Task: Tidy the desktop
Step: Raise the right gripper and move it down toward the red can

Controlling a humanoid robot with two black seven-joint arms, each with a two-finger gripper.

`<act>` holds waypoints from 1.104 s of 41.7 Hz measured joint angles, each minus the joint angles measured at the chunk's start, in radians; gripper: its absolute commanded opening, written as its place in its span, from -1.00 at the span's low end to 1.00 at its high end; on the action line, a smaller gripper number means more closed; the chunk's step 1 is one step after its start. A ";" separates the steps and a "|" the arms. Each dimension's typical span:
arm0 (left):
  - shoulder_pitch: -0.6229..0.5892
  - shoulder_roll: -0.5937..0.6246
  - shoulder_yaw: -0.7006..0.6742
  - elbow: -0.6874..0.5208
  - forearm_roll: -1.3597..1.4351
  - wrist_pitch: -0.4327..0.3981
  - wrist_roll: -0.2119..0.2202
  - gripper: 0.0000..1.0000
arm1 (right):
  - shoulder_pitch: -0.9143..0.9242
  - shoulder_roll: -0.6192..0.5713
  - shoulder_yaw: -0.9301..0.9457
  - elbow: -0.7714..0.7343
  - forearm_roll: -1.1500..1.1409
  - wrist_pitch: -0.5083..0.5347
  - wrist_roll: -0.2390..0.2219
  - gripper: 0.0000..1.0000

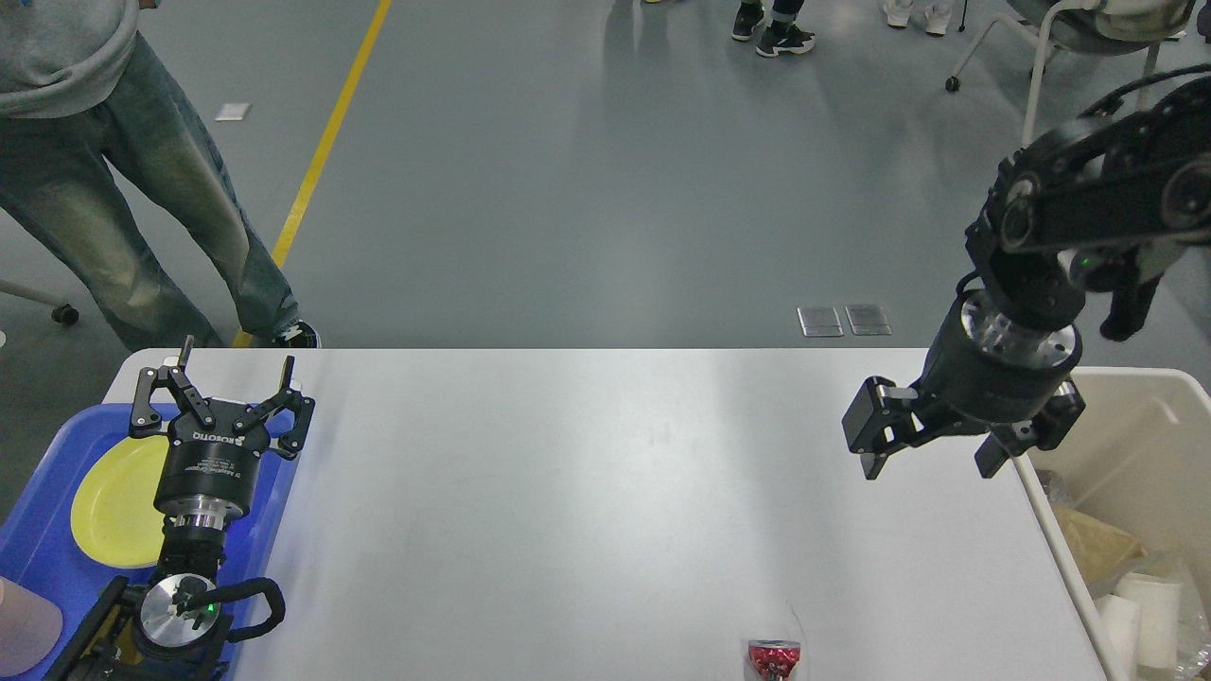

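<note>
Worktop (pixel 587 492), white, carries one small red item (pixel 774 657) at its near edge. Left claw (pixel 230 392) hangs wide open and empty over the blue tray (pixel 38 549) at the left edge. Right claw (pixel 932 463), also open and empty, hangs at the right edge beside the beige bin (pixel 1149 383).

— Where does the camera sit?
— High, at head height, looking forward and down over the desktop (pixel 605 511) — floor beyond.
— Any second view?
— None; nothing is shared.
</note>
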 measured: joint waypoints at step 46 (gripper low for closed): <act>-0.001 0.000 0.000 0.000 0.000 0.000 -0.001 0.92 | -0.738 0.183 0.202 -0.017 -0.015 -0.730 0.001 0.85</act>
